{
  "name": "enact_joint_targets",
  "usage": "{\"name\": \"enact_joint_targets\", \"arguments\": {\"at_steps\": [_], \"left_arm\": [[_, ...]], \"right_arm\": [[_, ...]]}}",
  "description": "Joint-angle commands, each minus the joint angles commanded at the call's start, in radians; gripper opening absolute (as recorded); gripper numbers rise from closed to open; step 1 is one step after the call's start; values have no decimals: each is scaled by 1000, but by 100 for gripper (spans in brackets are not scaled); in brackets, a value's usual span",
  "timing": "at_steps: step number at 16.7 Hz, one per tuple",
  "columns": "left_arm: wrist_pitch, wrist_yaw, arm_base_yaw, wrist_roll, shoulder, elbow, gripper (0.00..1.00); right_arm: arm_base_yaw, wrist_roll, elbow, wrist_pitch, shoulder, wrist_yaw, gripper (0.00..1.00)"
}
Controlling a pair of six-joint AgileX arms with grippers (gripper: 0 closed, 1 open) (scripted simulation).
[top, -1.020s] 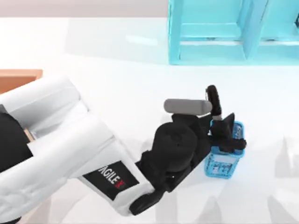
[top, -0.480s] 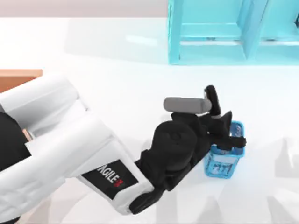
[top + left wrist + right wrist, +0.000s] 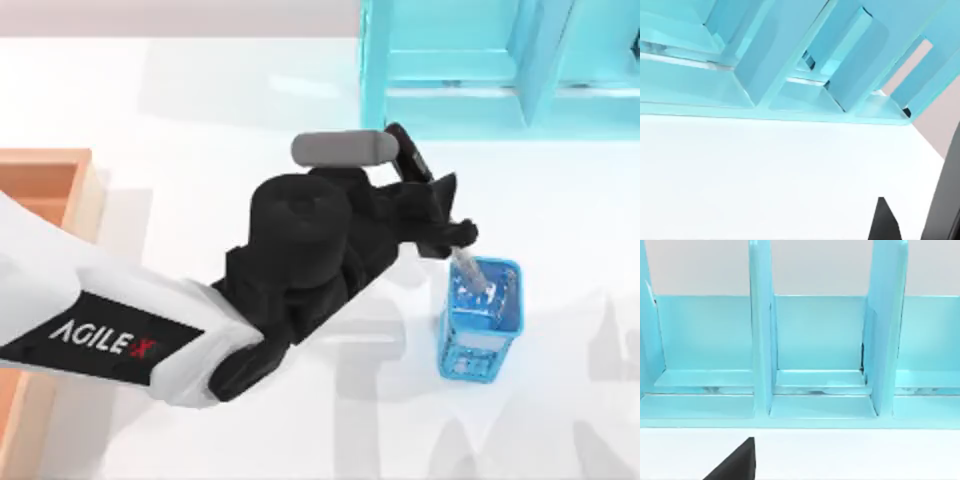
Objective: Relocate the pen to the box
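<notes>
On the white table (image 3: 250, 100), the left gripper (image 3: 452, 238) pinches the black-capped, slim silver-grey pen (image 3: 470, 272) above the small blue mesh cup (image 3: 483, 330), near the cyan shelf unit (image 3: 500, 70), well apart from the shallow orange-brown wooden box (image 3: 45, 185) at the left edge.

The cyan shelf unit (image 3: 790, 60) runs across the upper half of the frame, seen at a slant — its upright dividers (image 3: 775, 47) lean from lower left toward upper right, with the open compartments between them. Its base edge cuts a nearly level line from the left side to the right, ending in a corner at the middle right. Below it the white table (image 3: 765, 180) spreads over the lower half, bare and evenly lit. In the upper right, past the shelf's end, a pinkish-grey backdrop (image 3: 937, 120) shows. At the lower right — a black fingertip (image 3: 884, 222) rises to a point, with a darker black edge (image 3: 947, 200) along the frame's right border.
</notes>
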Motion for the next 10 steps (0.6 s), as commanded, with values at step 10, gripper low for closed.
{"name": "enact_joint_targets", "arguments": {"at_steps": [10], "left_arm": [[-395,220,222,23,-531,-134,0]], "right_arm": [[0,0,0,0,0,0,100]]}}
